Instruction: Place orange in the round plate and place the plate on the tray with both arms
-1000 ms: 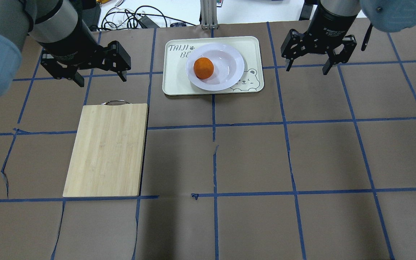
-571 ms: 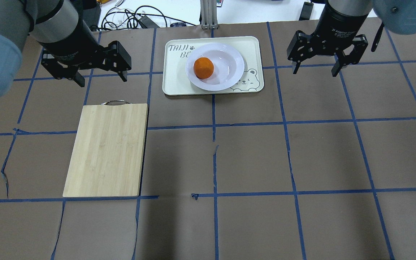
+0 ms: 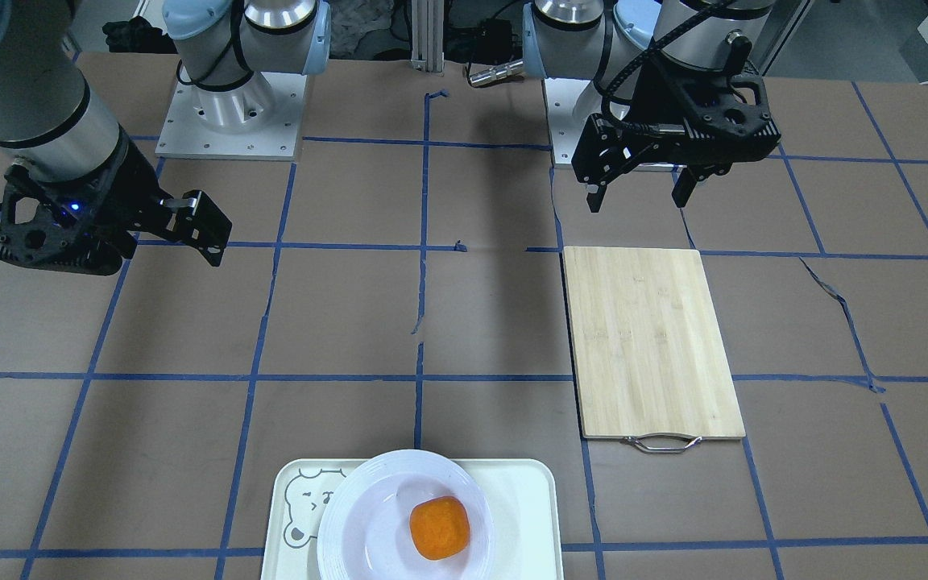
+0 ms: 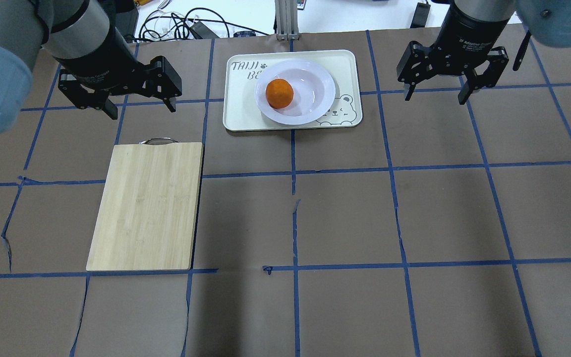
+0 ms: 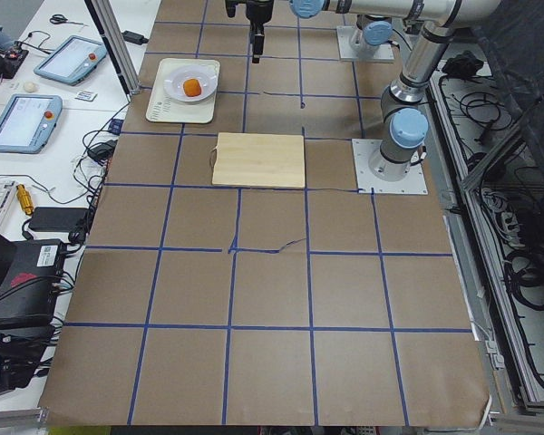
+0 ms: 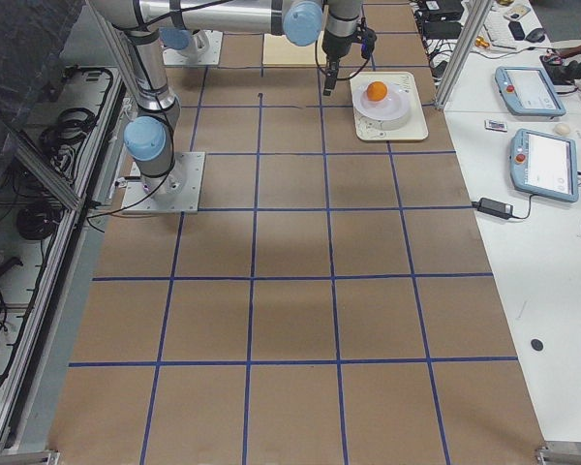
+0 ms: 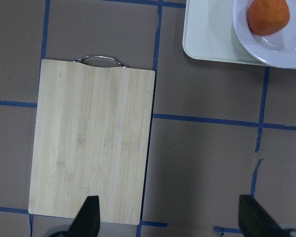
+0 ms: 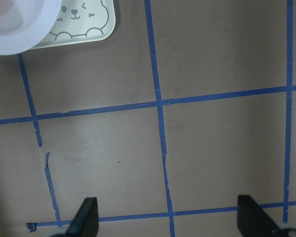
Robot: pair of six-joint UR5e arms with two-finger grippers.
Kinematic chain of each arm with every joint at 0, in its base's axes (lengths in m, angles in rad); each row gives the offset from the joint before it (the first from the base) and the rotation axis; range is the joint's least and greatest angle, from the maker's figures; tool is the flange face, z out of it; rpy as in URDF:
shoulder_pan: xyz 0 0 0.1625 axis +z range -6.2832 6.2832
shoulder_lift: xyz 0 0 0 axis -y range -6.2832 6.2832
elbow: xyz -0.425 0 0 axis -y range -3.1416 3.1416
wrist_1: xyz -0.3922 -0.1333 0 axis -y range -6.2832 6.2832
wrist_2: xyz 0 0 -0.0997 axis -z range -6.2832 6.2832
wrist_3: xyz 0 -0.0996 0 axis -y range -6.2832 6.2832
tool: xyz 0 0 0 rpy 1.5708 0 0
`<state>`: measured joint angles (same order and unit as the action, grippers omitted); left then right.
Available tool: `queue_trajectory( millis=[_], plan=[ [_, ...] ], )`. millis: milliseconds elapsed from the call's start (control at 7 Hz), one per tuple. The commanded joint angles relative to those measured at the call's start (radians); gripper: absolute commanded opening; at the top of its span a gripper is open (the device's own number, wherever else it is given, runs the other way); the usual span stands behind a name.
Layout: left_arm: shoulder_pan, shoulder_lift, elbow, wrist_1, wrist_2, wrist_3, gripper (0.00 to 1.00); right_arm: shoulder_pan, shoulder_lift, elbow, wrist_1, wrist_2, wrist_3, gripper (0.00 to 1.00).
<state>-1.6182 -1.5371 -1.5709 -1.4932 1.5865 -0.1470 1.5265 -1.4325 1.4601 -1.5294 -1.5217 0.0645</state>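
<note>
The orange (image 4: 279, 93) rests in the sunken centre of the glossy white round plate (image 4: 322, 84). The plate sits flat on the cream tray (image 4: 241, 106), which lies at the middle of the far edge of the table (image 4: 345, 218).

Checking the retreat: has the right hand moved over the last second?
Yes. The right hand has shifted rightward in the overhead view, farther from the tray.

The overhead view looks forward and down from above the robot (image 3: 238, 89), over the middle of the tabletop (image 4: 345, 213). The front view faces back at the robot, steeply down; both share the tray (image 4: 238, 104) and the board (image 4: 146, 206). Two end views sit high and far, looking along the tabletop from opposite ends. Each wrist camera looks straight down from close by: the left sees board and tray, the right a tray corner and parts of the plate and orange.
</note>
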Motion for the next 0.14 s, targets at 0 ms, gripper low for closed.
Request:
queue_trajectory(
  millis=[0],
  plan=[
    [0.0, -0.001, 0.0, 0.004, 0.0, 0.001, 1.0, 0.0, 0.0, 0.0, -0.009, 0.002, -0.003, 1.0]
  ],
)
